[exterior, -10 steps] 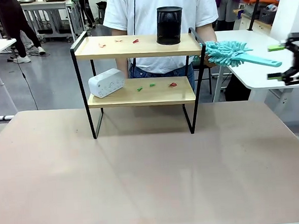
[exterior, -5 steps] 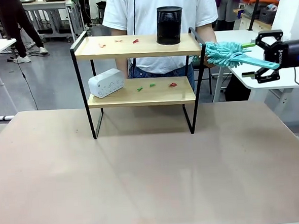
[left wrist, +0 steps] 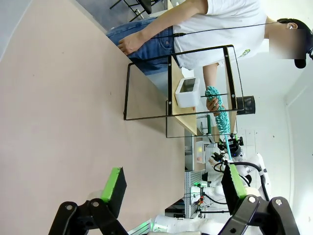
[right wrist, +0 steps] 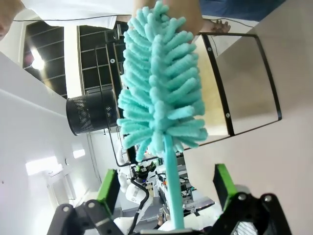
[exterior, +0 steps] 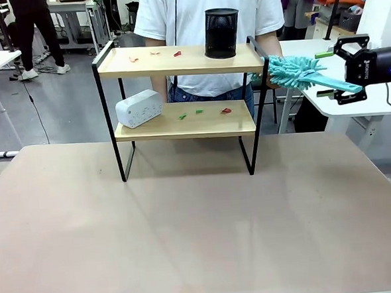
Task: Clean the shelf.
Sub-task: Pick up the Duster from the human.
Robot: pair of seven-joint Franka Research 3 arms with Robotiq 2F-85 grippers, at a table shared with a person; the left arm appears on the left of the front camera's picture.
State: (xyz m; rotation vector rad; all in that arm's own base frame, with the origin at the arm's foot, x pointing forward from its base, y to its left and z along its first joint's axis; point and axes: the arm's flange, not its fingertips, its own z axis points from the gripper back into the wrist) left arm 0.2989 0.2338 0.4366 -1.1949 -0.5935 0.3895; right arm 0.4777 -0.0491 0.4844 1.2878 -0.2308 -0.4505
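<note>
The shelf (exterior: 157, 66) stands at the table's far side, with small red and green scraps (exterior: 225, 110) on both wooden boards. A person behind it holds a teal duster (exterior: 297, 70) by its fluffy head, just right of the shelf. The duster's handle (right wrist: 171, 196) runs between the fingers of my right gripper (exterior: 325, 74), which is open around it without clamping. In the right wrist view the duster head (right wrist: 161, 83) rises in front of the shelf (right wrist: 211, 90). My left gripper (left wrist: 173, 183) is open and holds nothing, far from the shelf (left wrist: 181, 117).
A black mesh cup (exterior: 222, 33) stands on the top board and a white power strip (exterior: 139, 108) lies on the lower one. The tan table (exterior: 200, 226) stretches bare in front. A white table (exterior: 359, 103) stands at the right beneath my right gripper.
My right gripper has moved left from the picture's right edge to the duster's handle, which now lies between its open fingers. The person has kept the duster held out.
</note>
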